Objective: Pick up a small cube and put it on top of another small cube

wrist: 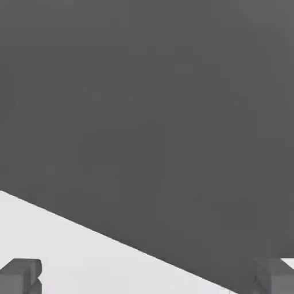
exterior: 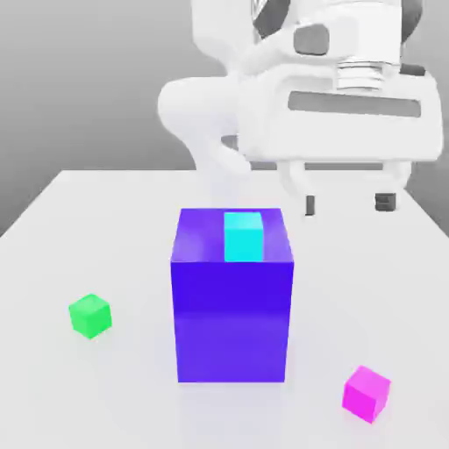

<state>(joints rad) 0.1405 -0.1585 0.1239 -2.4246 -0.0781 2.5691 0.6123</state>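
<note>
Exterior view: your pink cube (exterior: 366, 394) sits near the table's (exterior: 131, 368) front right, turned cornerwise, no long axis.
Green cube (exterior: 90, 316): front left, also cornerwise, no long axis.
Gripper (exterior: 347, 203): yours is wide open up there, holding nothing.

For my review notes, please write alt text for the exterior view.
An open, empty gripper hangs above a pale table; magenta and green cubes lie apart on it, flanking a blue-violet block topped by a cyan cube.

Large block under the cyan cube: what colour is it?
Blue-violet, best seen in the exterior view.
</note>
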